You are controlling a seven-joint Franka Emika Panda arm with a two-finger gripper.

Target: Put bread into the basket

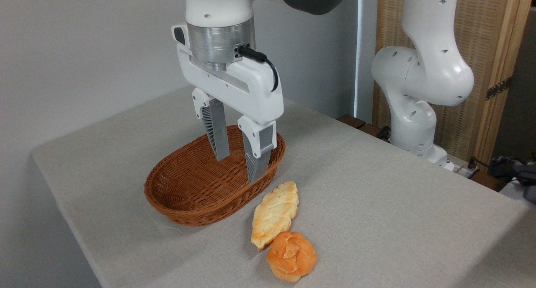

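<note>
Empty jaws spread over the basket, bun on the tabletop.

The gripper (240,167) hung with its jaws spread apart and holding nothing, the tips in front of the basket (197,198) hollow near its right rim. The bread (292,255), a knotted orange-brown bun, lay on the grey tabletop (377,196) to the right of the basket and nearer the camera, touching the near end of a paler leaf-shaped loaf (275,213) just beside the basket.
</note>
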